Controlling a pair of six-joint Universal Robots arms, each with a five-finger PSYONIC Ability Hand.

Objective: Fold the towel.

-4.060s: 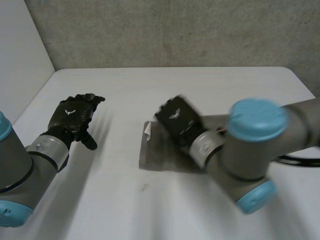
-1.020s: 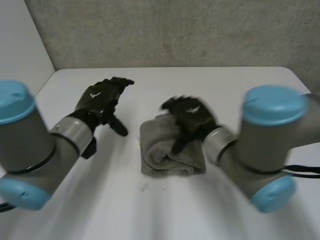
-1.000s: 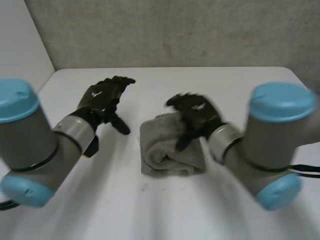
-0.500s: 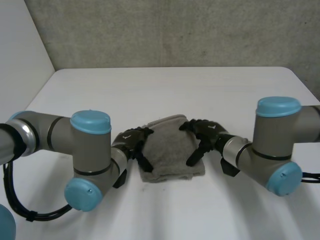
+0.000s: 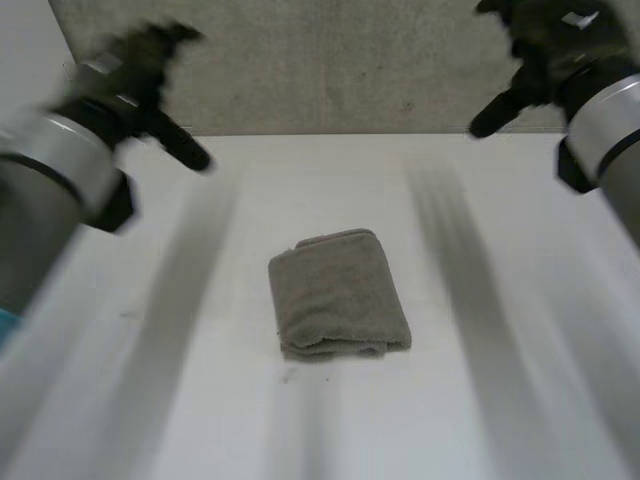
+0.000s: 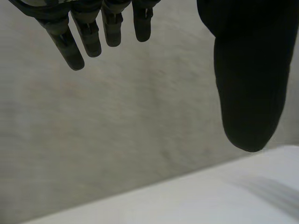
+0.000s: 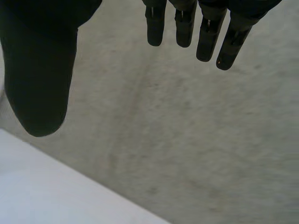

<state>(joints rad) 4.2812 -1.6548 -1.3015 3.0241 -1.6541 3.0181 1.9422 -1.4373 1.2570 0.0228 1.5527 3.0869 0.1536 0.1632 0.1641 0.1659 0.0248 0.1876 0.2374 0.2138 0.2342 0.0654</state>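
- Black left hand [image 5: 150,55] is hovering high at the left side, in front of the concrete wall [image 5: 350,70]. Its fingers [image 6: 84,37] are hanging straight and spread away from the thumb, gripping nothing.
- Right hand [image 5: 550,40] is doing the mirror thing up at the right side, fingers [image 7: 205,32] hanging loose, nothing in it either.
- Grey towel [image 5: 338,305] is lying on the white table [image 5: 180,400] roughly midway between the two arms, well apart from both hands and below them.
- It's sitting as a compact folded bundle, long axis running away from the robot, with the layered edges showing at the near end.
- Neither hand is looking clearly nearer to me, so any reach is going to need to come down and inward.
- Going by that tidy bundle, the folding is looking pretty much done.
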